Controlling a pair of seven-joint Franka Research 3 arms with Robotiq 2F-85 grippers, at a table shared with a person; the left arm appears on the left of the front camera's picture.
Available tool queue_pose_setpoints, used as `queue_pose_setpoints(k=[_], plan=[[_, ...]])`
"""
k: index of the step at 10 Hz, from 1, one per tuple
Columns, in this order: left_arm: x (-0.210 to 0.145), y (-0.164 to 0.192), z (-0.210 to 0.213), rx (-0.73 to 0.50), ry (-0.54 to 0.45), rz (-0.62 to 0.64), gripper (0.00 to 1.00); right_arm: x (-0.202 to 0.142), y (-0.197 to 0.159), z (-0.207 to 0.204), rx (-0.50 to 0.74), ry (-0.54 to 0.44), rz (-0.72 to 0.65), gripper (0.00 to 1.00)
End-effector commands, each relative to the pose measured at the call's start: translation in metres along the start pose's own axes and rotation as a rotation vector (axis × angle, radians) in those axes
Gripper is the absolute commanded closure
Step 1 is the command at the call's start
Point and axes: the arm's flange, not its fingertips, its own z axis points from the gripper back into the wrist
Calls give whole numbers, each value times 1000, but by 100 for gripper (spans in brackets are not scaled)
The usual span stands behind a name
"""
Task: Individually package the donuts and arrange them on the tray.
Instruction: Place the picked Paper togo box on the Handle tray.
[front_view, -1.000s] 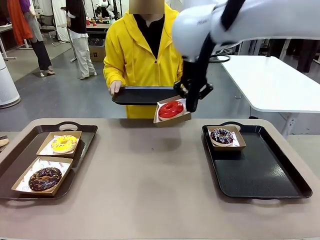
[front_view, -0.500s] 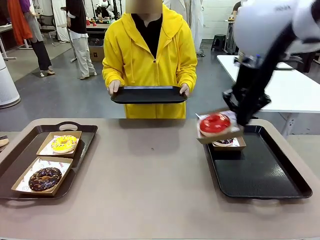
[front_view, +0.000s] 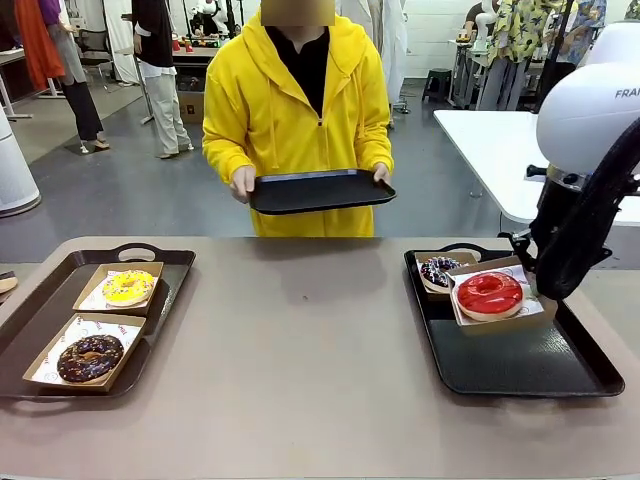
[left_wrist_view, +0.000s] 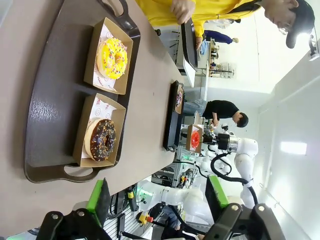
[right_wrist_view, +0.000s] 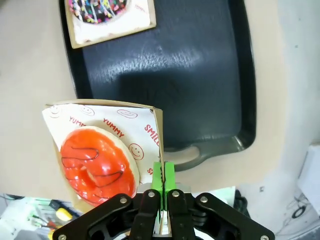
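Observation:
My right gripper (front_view: 534, 288) (right_wrist_view: 162, 181) is shut on the side wall of a brown cardboard box holding the glossy red donut (front_view: 489, 293) (right_wrist_view: 97, 165). It holds the box low over the right black tray (front_view: 520, 355) (right_wrist_view: 175, 65), next to the boxed purple donut (front_view: 441, 270) (right_wrist_view: 98, 9). On the left tray (front_view: 40, 300) (left_wrist_view: 60, 105) sit the boxed yellow donut (front_view: 128, 287) (left_wrist_view: 112, 58) and the boxed chocolate donut (front_view: 90, 357) (left_wrist_view: 102, 140). My left gripper (left_wrist_view: 157, 200) is held open off the left tray's near side, holding nothing.
A person in a yellow hooded jacket (front_view: 300, 110) stands at the far side, holding a small black tray (front_view: 320, 190) in both hands above the table edge. The tan tabletop (front_view: 300, 340) lies bare between the two trays. A white table (front_view: 510, 150) stands at the back right.
My right arm has carried the boxed red donut from beside the person's tray to the right and down, over the right tray. The person's tray has shifted slightly right.

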Motion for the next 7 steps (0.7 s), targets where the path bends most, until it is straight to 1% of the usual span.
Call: queue_pose_setpoints(k=[1,3,4,7], plan=[[-1,-1,2,-16,-6,-8,0,15,-10,-13,14,-28,41,98],[-1,-1,2,-16,-6,-8,0,36,-10,-25,-25,-57,78,98],[-1,-1,2,-16,-6,-8,0,14,-9,-11,9,-18,29,98],[-1,-1,2,-16,-6,-8,0,14,-9,-11,9,-18,29,98]])
